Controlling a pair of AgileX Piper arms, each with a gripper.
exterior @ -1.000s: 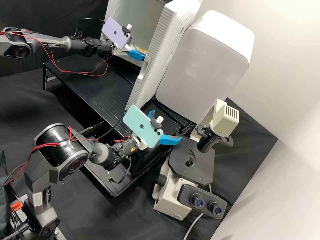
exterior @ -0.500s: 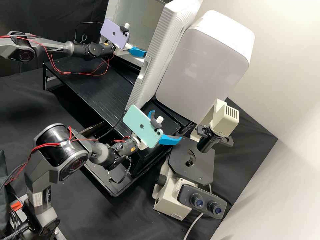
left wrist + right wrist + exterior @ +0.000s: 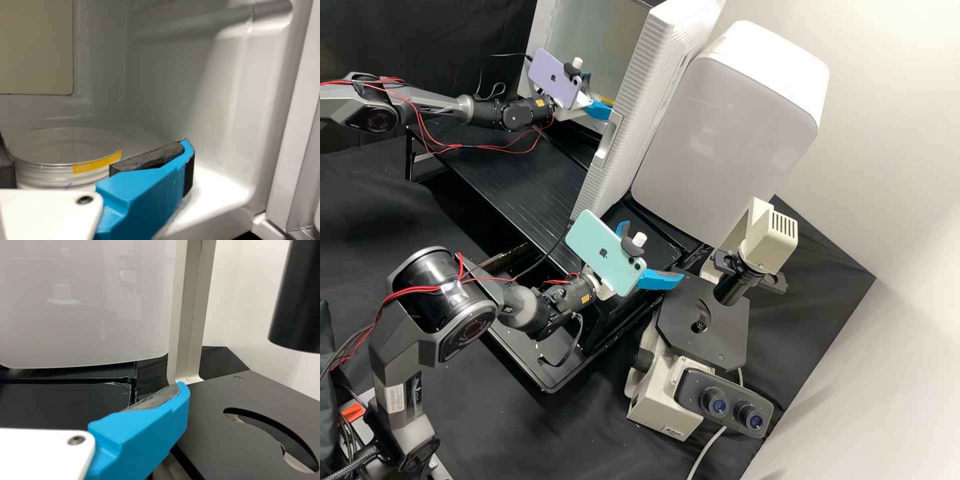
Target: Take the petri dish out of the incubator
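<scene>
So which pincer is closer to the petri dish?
Left. The left pincer is in the incubator's opening, close beside the petri dish. The right pincer is outside, low down by the microscope stage.

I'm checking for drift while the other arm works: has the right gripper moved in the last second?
No. The right gripper sits at the same spot as before, at the edge of the microscope stage.

there's the dish (image 3: 55, 150), clear glossy plastic; incubator (image 3: 210, 100) walls smooth white plastic with a soft sheen; cloth (image 3: 380, 207) matt black; stage (image 3: 240, 405) smooth, matt black metal.
</scene>
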